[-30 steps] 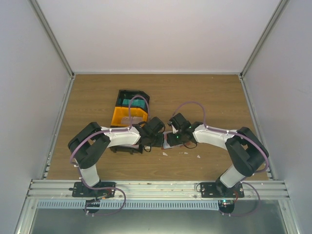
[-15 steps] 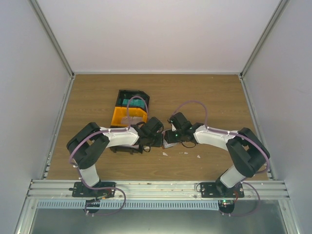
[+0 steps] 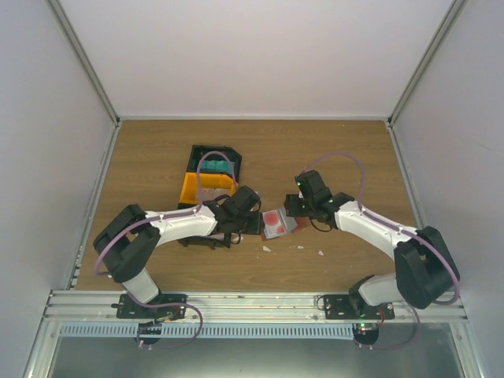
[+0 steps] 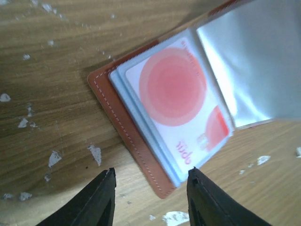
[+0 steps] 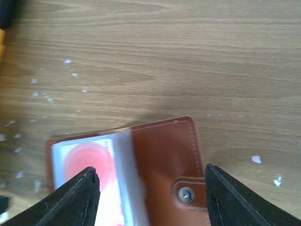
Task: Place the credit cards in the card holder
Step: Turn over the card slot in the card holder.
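**Both sets of jaws open and empty at the spread card holder**
Left jaws stand apart, holding nothing. The card holder (image 4: 123, 123) lies on the table (image 4: 47, 70) with its near corner just ahead of them and its stitched edge running diagonally away. Right jaws gape wider above its snap-tab half, not gripping it. One red-and-white card (image 4: 174, 94) sits sleeved, and the teal cards (image 3: 220, 164) wait nearer the left arm (image 3: 173, 223)

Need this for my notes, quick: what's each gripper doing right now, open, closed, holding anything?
Left gripper: open, holding nothing; the card holder lies just ahead of it.
Right gripper: open, holding nothing.
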Robot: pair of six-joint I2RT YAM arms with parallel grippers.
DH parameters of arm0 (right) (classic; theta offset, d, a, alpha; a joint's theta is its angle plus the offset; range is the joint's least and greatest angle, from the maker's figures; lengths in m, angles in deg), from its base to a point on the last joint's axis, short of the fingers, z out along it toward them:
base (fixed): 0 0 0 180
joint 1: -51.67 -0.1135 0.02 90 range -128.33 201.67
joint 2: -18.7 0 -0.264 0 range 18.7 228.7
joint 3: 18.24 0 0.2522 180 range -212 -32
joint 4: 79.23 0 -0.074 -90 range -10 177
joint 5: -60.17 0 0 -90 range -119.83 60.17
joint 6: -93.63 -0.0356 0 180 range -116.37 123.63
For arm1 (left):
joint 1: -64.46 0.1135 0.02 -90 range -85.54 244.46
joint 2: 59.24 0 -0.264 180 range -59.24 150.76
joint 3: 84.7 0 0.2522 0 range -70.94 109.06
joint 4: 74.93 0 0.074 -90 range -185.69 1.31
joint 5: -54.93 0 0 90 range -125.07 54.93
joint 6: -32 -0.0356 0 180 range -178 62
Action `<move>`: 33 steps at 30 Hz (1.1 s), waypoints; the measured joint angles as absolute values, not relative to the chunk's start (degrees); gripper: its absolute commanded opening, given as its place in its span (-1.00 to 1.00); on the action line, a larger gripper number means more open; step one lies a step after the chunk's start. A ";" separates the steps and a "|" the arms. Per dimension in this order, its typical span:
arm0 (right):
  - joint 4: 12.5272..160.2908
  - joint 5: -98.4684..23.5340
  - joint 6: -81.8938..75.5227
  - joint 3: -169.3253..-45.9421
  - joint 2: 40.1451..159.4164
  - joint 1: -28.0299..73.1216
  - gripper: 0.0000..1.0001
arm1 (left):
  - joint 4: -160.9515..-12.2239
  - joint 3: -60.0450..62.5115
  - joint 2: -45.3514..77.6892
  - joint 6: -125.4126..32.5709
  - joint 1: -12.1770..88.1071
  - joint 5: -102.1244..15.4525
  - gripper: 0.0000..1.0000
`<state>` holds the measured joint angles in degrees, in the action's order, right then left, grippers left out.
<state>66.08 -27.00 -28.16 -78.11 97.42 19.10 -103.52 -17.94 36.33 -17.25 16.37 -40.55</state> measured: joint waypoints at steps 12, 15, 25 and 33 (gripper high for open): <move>65.60 -25.92 -23.59 -78.06 107.03 22.35 0.25 | -102.08 -21.24 31.37 -15.13 18.55 -42.19 0.25; 65.73 -27.00 -23.59 -77.39 107.25 22.42 0.13 | -100.99 -22.05 31.37 -14.28 19.21 -43.72 0.26; 68.35 -31.48 -26.33 -73.19 105.96 22.37 -0.13 | -94.63 -23.69 33.08 -11.98 20.52 -49.16 -0.14; 66.93 -31.02 -29.47 -72.64 104.83 20.65 -0.16 | -92.29 -24.02 35.44 -12.29 21.48 -50.63 -0.30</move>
